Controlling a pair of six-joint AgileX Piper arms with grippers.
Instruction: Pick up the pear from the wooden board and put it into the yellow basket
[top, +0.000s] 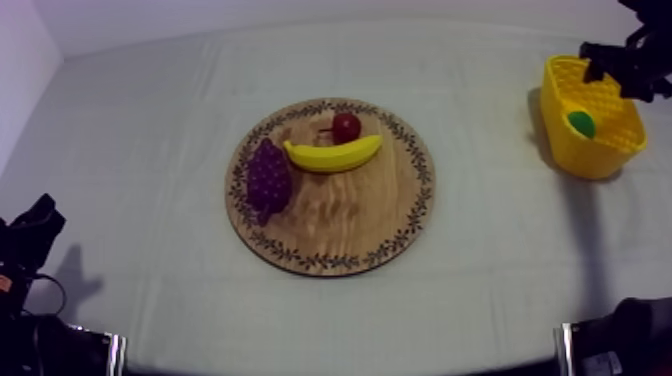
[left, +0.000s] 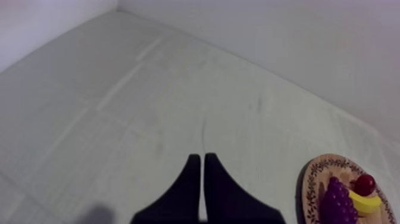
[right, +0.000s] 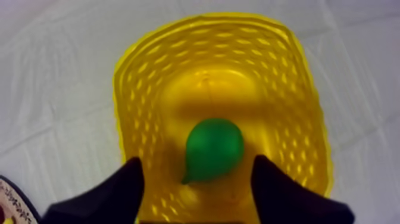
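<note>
Conceivably a careless lift could snag a finger on the rim of the yellow basket (right: 134, 89) and drag it across the desk (top: 150, 150), spilling the pear (right: 213, 149) that lies inside; my right claw (right: 197, 164) hangs wide open over the pear, gripping nothing; my left claw (left: 202, 159) is pressed closed, empty.

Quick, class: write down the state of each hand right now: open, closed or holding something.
Left hand: closed, holding nothing.
Right hand: open over the yellow basket; the pear lies inside, not held.
</note>
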